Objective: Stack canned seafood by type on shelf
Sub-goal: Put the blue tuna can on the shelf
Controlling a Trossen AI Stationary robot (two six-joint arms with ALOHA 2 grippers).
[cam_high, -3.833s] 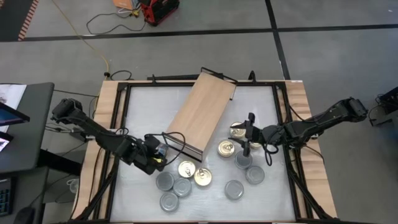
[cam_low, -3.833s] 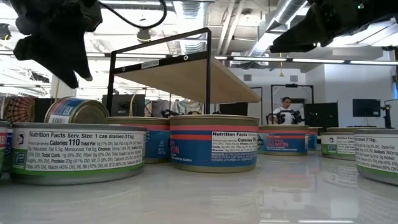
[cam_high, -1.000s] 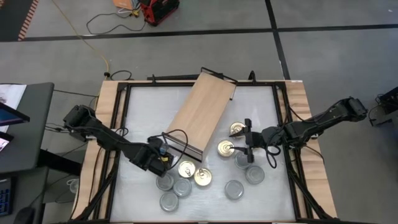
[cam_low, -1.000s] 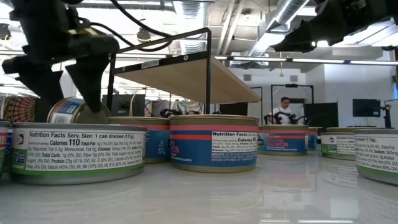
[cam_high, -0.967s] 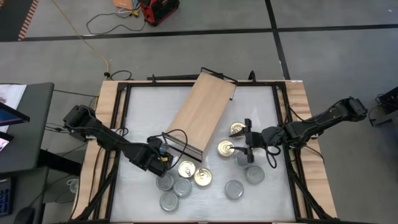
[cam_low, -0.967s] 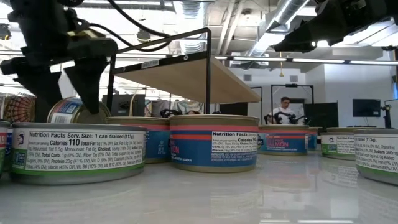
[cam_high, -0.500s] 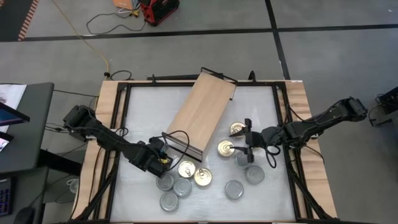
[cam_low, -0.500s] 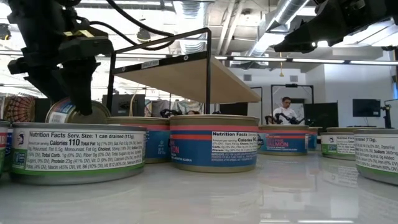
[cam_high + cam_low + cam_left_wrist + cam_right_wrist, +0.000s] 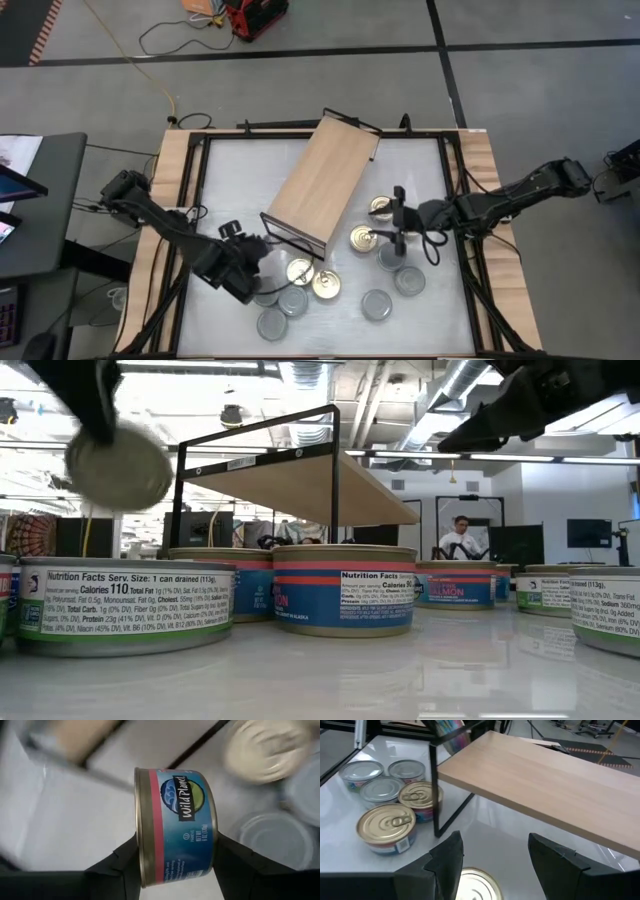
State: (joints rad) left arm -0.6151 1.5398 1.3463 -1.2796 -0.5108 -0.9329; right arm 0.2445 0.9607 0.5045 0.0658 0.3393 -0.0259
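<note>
My left gripper [image 9: 176, 847] is shut on a can [image 9: 175, 825] with a blue and pink label. In the low view this can [image 9: 120, 465] hangs blurred above the near-left cans. In the high view the left gripper [image 9: 246, 272] is at the near left, by the shelf's near end. The shelf [image 9: 320, 185], a light board on a black frame, stands slantwise on the white table. Several gold-lidded cans [image 9: 300, 270] and silver-lidded cans [image 9: 270, 322] rest flat on the table. My right gripper [image 9: 495, 865] stands open above a gold lid [image 9: 475, 887], right of the shelf. My left gripper pinches the can between its two fingers [image 9: 120, 870], one on the rimmed flat end [image 9: 141, 845] and one on the opposite flat end [image 9: 212, 840]. The fingers slant down from above. The can is lifted clear and stands on edge, its label wall facing the wrist.
More cans lie right of the shelf: a gold one [image 9: 382, 207] and silver ones [image 9: 408, 280]. Near cans [image 9: 343, 588] fill the front of the low view. Black frame rails [image 9: 195, 180] run along the table's sides. A person [image 9: 462, 535] sits far off in the room.
My left gripper has closed on the tilted can that leaned on its neighbours, then risen quickly and rolled its wrist. The can has left the pile and now hangs clear above it, turned on edge.
</note>
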